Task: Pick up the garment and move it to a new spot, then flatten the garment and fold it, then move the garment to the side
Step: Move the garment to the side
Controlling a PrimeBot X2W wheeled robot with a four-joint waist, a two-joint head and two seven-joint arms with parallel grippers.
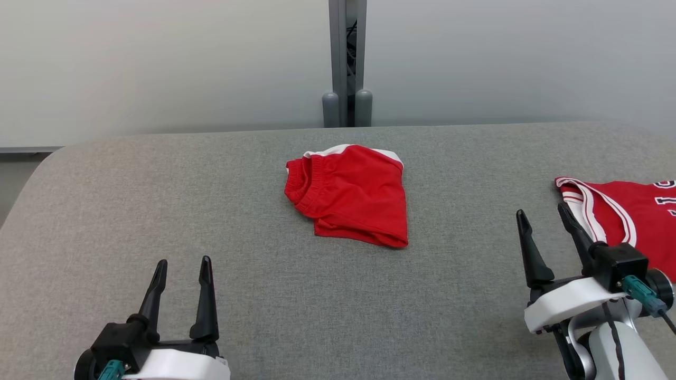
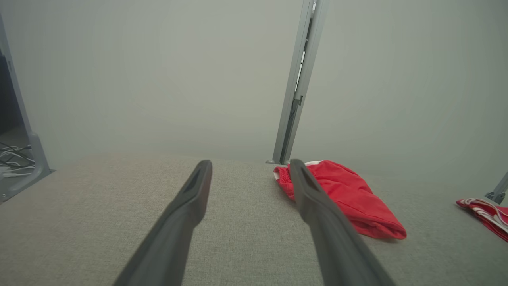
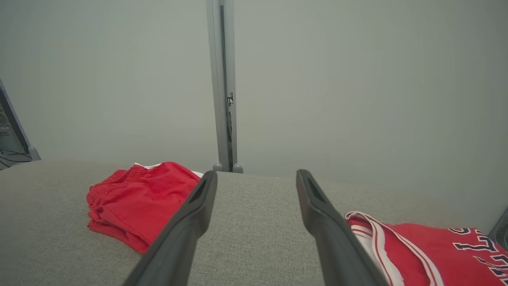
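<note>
A red garment (image 1: 351,192), shorts with an elastic waistband and white trim, lies loosely folded in the middle of the grey fabric table (image 1: 158,184). It also appears in the left wrist view (image 2: 349,194) and the right wrist view (image 3: 139,198). My left gripper (image 1: 184,261) hovers open near the front left, well short of the shorts, with nothing between its fingers (image 2: 250,163). Over at the front right, my right gripper (image 1: 541,209) is open and empty too (image 3: 257,172), right of the shorts.
A red jersey (image 1: 628,211) with white trim and dark lettering lies flat at the table's right edge, just beside my right gripper (image 3: 428,250). A grey post (image 1: 347,63) stands behind the table's far edge against a pale wall.
</note>
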